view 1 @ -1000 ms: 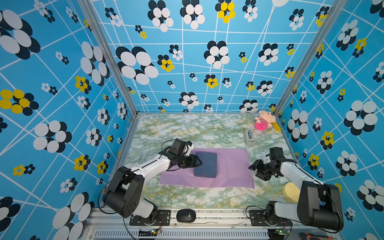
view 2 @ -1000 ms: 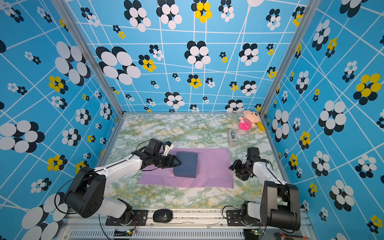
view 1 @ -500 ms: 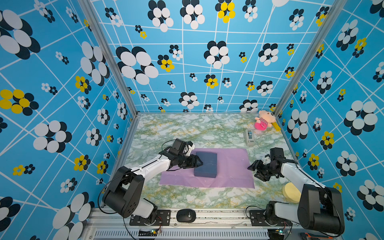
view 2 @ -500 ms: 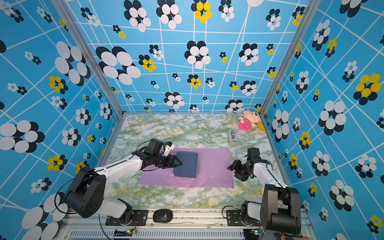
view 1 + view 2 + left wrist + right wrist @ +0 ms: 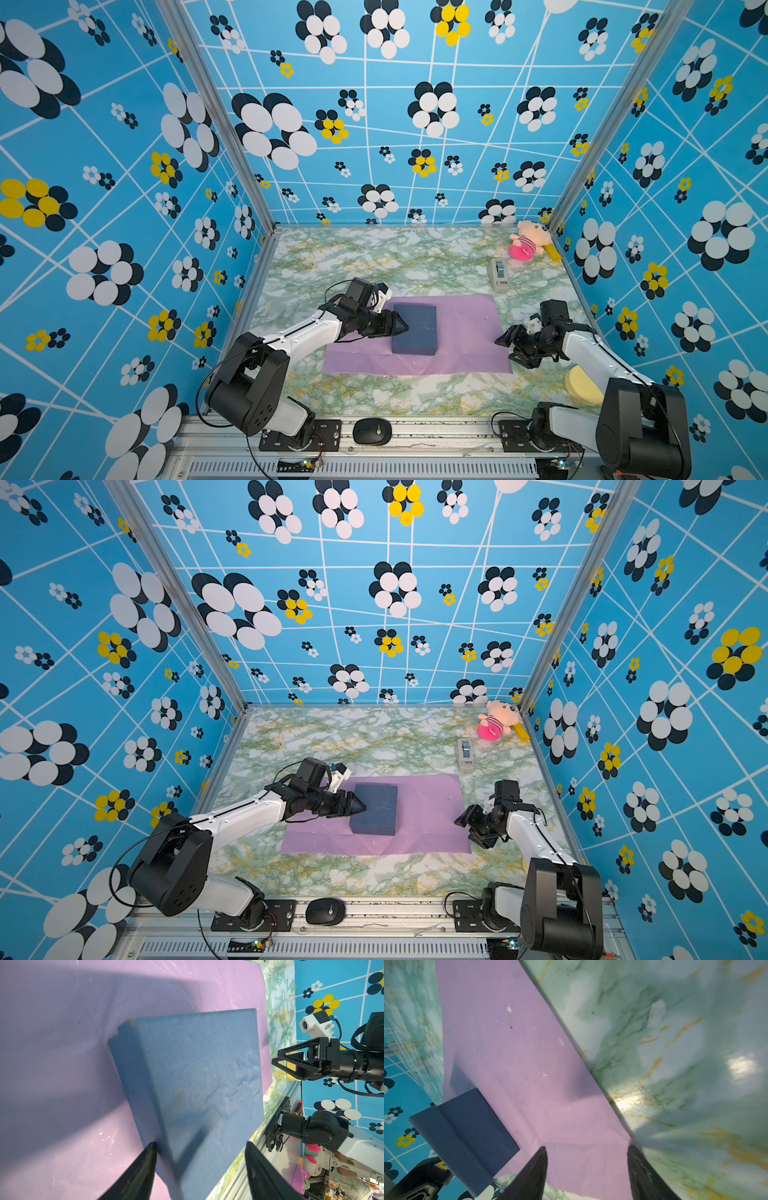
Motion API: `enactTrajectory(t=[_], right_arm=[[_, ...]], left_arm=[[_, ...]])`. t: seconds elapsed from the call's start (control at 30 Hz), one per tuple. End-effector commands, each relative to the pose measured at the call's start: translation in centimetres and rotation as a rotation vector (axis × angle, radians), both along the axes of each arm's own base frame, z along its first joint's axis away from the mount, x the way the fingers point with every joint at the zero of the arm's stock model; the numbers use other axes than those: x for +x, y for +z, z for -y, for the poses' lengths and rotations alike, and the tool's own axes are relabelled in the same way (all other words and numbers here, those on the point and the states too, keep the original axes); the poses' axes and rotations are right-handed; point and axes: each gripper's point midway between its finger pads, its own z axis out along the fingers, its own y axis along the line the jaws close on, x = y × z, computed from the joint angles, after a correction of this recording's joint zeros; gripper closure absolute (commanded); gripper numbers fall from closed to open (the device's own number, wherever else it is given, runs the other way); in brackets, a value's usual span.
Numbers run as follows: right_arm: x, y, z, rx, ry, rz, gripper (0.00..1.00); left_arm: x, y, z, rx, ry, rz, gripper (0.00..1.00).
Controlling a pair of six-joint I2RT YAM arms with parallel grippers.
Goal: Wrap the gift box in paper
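**Both grippers spread; box lies uncovered on flat sheet**

Left arm: the fingers (image 5: 141, 1169) of the left gripper (image 5: 400, 328) stand apart, released. They straddle the left edge of the gift box (image 5: 415, 332). One finger sits low beside the side wall, over the paper (image 5: 465, 332). The other sits above the lid and casts a shadow on it. Whether either finger touches the box cannot be told. Nothing is clamped.

Right arm: the fingers (image 5: 529, 1176) of the right gripper (image 5: 507, 350) are also spread and empty. They hover at the paper's right edge, one over the lilac sheet and one at its border with the table (image 5: 374, 257). Contact with the sheet cannot be confirmed.

Gift box: it lies flat, lid up, near the paper's centre and wholly within the sheet. Its lid is uncovered.

Paper: it is spread flat on the marble-pattern table, lilac face up, with visible creases.

Surroundings: a grey tape dispenser (image 5: 500, 274) stands just beyond the paper's far right corner, apart from it. A plush toy (image 5: 528, 245) sits in the far right corner of the table. A round yellow pad (image 5: 582, 384) lies beside the right arm. A black mouse (image 5: 372, 431) rests on the front rail.
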Motion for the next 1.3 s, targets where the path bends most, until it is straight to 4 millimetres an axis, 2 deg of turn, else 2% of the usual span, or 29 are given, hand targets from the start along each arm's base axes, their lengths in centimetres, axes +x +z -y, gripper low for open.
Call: enactTrajectory(t=[0.0, 0.23, 0.47, 0.63, 0.8, 0.93, 1.1, 1.27], right_arm=[[-1.1, -0.3, 0.0, 0.002, -0.007, -0.036, 0.38], [-1.6, 0.0, -1.2, 0.076, -0.001, -0.042, 0.38], [-3.8, 1.7, 2.0, -0.129, -0.104, -0.051, 0.33], [-4.3, 1.1, 1.7, -0.141, -0.115, -0.079, 0.30], [-3.5, -0.5, 0.4, -0.094, -0.095, -0.090, 0.30], [-2.3, -0.9, -1.1, -0.021, -0.076, -0.071, 0.31], [0.2, 0.3, -3.0, 0.101, -0.062, 0.041, 0.32], [3.1, 1.6, -3.5, 0.142, -0.046, 0.183, 0.32]], left_arm=[[-0.5, -0.1, 0.0, -0.005, -0.007, 0.003, 0.32], [-0.5, -0.6, -0.5, 0.023, 0.009, 0.010, 0.32], [-0.4, -0.5, -0.6, 0.035, 0.016, 0.019, 0.32], [-0.3, -0.5, -0.8, 0.043, 0.019, 0.030, 0.32], [-0.3, -0.7, -0.6, 0.037, 0.014, 0.021, 0.32], [-0.3, -0.6, -0.5, 0.023, 0.015, 0.021, 0.32], [-0.3, -0.7, -0.6, 0.030, 0.017, 0.024, 0.32], [-0.4, -1.0, -0.6, 0.030, 0.016, 0.020, 0.32]])
